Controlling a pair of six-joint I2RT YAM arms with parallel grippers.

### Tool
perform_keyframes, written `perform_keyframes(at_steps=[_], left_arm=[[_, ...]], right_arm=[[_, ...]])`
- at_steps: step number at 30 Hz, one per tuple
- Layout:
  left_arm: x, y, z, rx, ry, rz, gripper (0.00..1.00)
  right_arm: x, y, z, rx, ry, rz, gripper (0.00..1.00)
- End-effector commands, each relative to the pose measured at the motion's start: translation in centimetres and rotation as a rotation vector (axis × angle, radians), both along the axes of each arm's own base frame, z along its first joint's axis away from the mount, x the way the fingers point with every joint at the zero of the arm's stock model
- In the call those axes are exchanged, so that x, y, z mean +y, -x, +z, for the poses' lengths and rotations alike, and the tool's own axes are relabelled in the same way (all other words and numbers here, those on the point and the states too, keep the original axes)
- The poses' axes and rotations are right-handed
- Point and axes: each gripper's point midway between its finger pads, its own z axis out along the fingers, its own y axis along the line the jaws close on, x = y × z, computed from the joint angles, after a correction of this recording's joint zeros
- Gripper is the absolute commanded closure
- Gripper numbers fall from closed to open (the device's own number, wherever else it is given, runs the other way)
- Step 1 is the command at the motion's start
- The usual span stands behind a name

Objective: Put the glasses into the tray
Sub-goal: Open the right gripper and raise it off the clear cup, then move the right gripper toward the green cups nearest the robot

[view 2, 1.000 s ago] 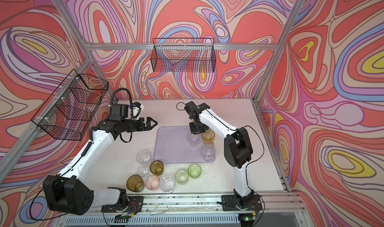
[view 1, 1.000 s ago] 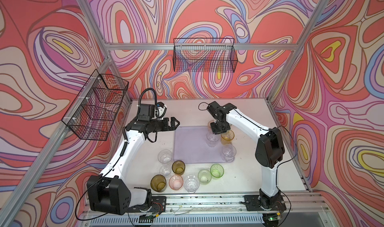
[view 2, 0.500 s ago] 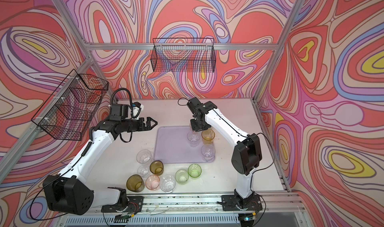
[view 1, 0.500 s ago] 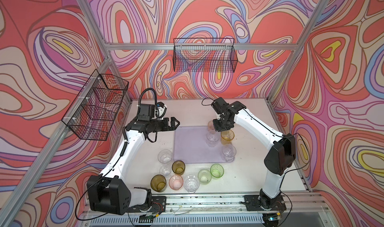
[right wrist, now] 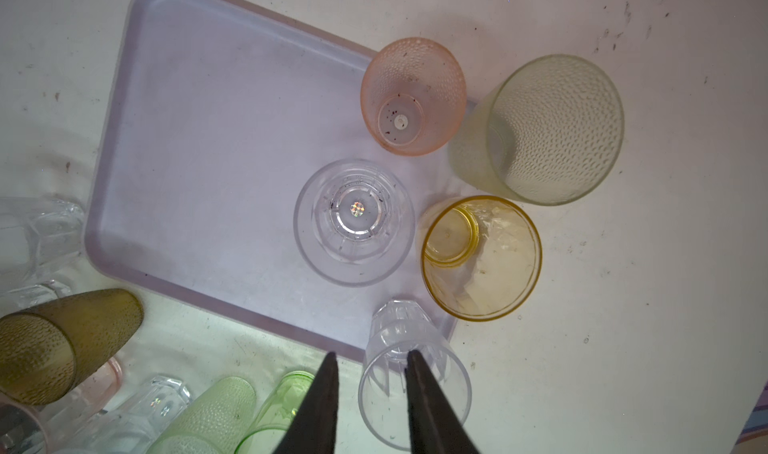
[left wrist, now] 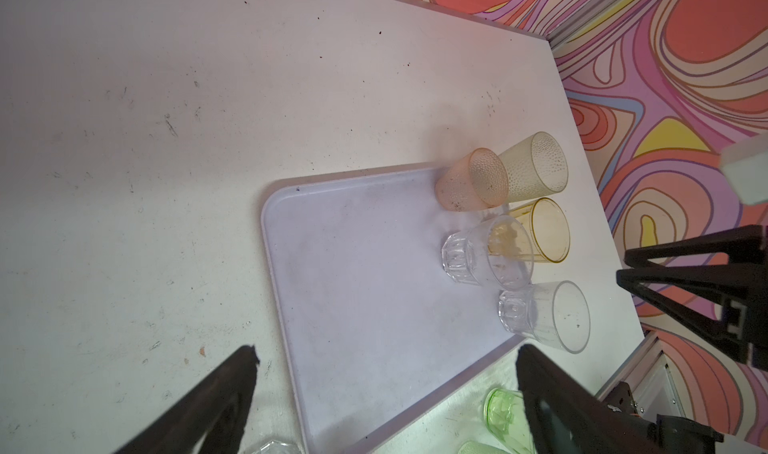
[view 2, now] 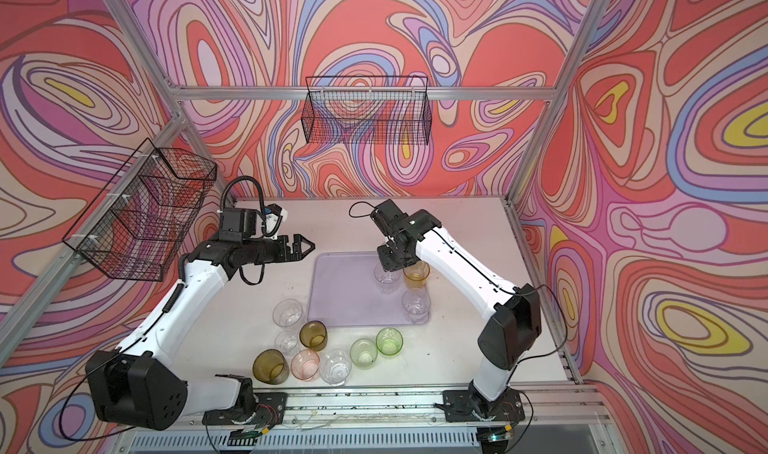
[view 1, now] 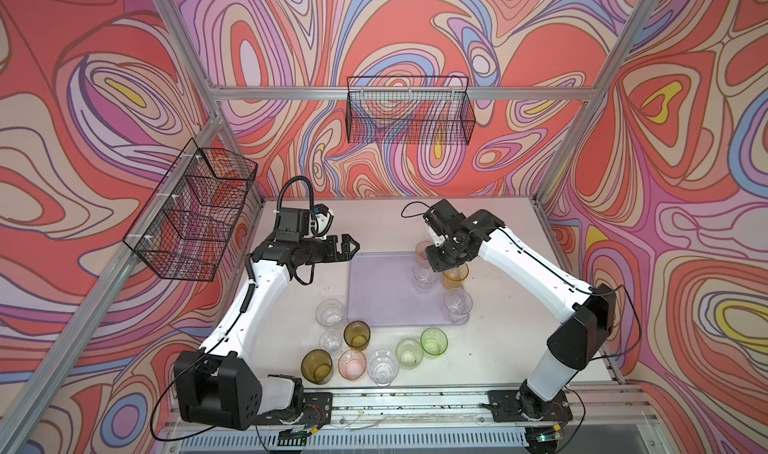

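The lilac tray (view 1: 382, 302) (right wrist: 199, 140) lies mid-table. Along its right side stand a pink glass (right wrist: 411, 94), a clear one (right wrist: 353, 223), an amber one (right wrist: 482, 256) and another clear one (right wrist: 411, 373). A taller yellow-green glass (right wrist: 548, 127) stands at its far right corner; I cannot tell whether inside the rim. Several more glasses (view 1: 356, 334) stand in front of the tray. My right gripper (view 1: 436, 261) (right wrist: 371, 356) hovers above the tray's right side, jaws slightly apart and empty. By the far left corner my left gripper (view 1: 353, 246) (left wrist: 386, 350) hangs wide open.
Black wire baskets hang on the left wall (view 1: 191, 210) and on the back wall (view 1: 409, 111). The loose glasses run from an olive one (view 1: 316, 366) to a bright green one (view 1: 434, 341). Metal frame posts bound the white table (view 1: 374, 223).
The right arm's elbow has swung out to the right and its gripper has shifted a little right above the tray. The left arm has not moved.
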Motion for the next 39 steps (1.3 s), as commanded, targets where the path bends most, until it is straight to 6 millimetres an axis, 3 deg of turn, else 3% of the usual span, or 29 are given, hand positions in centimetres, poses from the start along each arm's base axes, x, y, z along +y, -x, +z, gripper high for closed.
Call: perform_keyframes(at_steps=[1,17,28,39], left_arm=[[0.1,-0.1,-0.2,0.007,-0.001,0.003,0.0],[0.1,0.0,-0.3,0.009,0.0,0.001,0.0],[0.0,-0.1,-0.4,0.016,0.007,0.001,0.0],[-0.1,-0.2,-0.5,0.019,0.012,0.0,0.0]], right_arm=[[-0.4,1.3,0.0,0.002,0.032,0.038,0.71],[1.4,8.1,-0.9,0.054,0.062,0.176,0.66],[1.8,12.3,-3.1,0.134,0.062,0.178,0.66],[3.5,17.1,-5.2,0.192,0.043,0.273,0.65]])
